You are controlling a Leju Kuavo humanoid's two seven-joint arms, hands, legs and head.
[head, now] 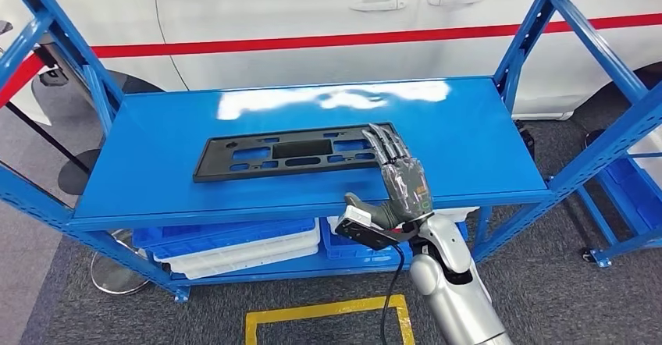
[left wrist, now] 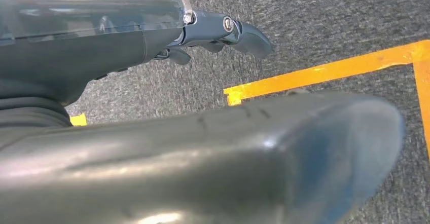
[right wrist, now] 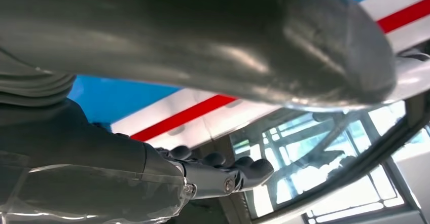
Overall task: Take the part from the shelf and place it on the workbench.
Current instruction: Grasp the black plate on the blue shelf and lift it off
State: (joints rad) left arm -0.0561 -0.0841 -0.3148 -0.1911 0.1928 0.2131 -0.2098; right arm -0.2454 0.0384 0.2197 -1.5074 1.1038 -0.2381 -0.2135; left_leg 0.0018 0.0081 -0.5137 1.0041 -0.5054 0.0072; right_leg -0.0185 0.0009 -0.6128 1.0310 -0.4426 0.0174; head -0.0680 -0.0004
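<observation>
Part (head: 293, 156) of flat black plastic, long and rectangular like a licence-plate frame, lies on the top board of the blue shelf (head: 156, 138), roughly in the middle and a little askew. It has one large oblong opening at its centre, smaller cut-outs on both sides through which the blue board shows, and small notches along its far edge. The right hand (head: 398, 175) reaches over the shelf's front edge with its fingers (head: 384, 144) stretched out straight and close together, their tips lying over the part's right end; it grips nothing, and whether the tips actually touch the plastic cannot be told. In the right wrist view the same fingers (right wrist: 223, 169) run out straight. The left hand (left wrist: 152, 36) hangs over grey carpet marked with yellow tape (left wrist: 324, 72), its fingers extended and holding nothing. Behind the shelf stands a white car (head: 312, 17) with a red stripe. Blue and white bins (head: 234, 247) sit on the lower level
</observation>
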